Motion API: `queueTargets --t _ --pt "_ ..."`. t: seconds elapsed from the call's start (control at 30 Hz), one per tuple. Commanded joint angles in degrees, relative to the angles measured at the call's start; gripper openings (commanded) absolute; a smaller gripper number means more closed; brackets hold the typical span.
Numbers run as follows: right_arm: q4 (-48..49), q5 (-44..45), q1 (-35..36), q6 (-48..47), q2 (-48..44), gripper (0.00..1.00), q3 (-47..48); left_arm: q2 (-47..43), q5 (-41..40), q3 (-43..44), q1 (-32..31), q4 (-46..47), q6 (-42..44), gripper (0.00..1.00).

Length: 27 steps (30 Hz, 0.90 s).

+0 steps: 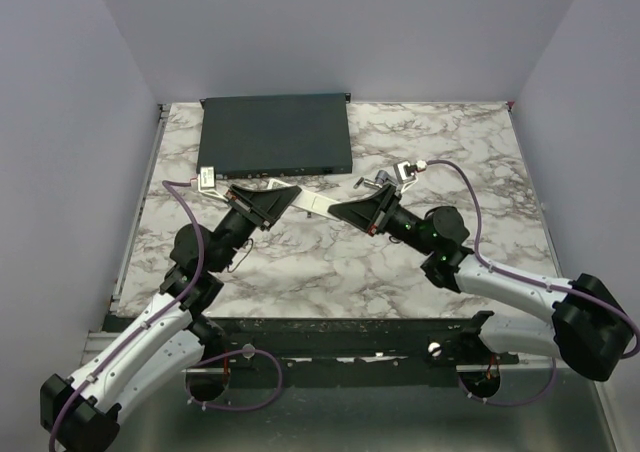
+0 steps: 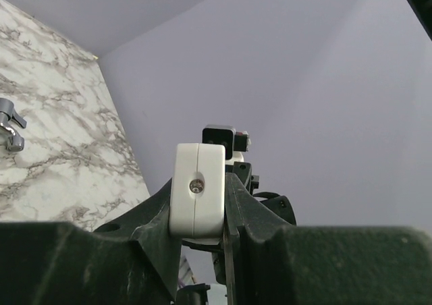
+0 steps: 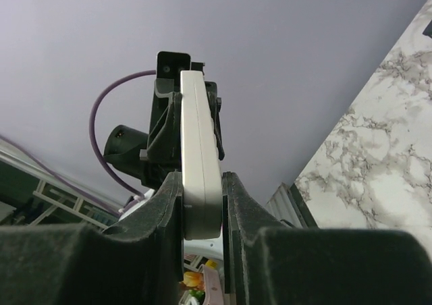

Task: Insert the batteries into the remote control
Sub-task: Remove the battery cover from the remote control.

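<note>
The remote control (image 1: 308,200), a slim white bar, hangs above the marble table between my two grippers. My left gripper (image 1: 280,194) is shut on one end of it. In the left wrist view that end of the remote control (image 2: 197,183) sits clamped between the left gripper's (image 2: 199,207) black fingers. My right gripper (image 1: 342,210) is shut on the other end. In the right wrist view the remote control (image 3: 199,150) stands edge-on in the right gripper (image 3: 202,187), pressed against both pads. The batteries are out of view.
A large flat dark-grey box (image 1: 277,132) lies at the back of the marble table (image 1: 470,162), just behind both grippers. Purple-grey walls close the table in at the back and both sides.
</note>
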Motion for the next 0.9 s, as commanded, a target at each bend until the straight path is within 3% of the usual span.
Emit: queueTargets --t 0.0,0.33,0.63,0.87 --pt "-6.2 0.3 -0.8 -3.4 -1.4 0.01 1.7 -0.8 5.1 0.2 0.0 2.1 1.8 0.32" --pt "-17.9 -1.4 -3.6 -8.5 -4.3 0.01 5.5 2.0 12.6 2.2 1.0 5.1 2.6 0.29" --pt "-22.1 -3.4 -5.5 -10.2 -3.8 0.01 6.9 3.5 14.9 2.6 1.4 6.7 2.5 0.06" --pt "-26.0 -6.6 -7.1 -12.3 -2.7 0.01 9.8 5.4 18.1 3.4 1.8 8.2 2.4 0.06"
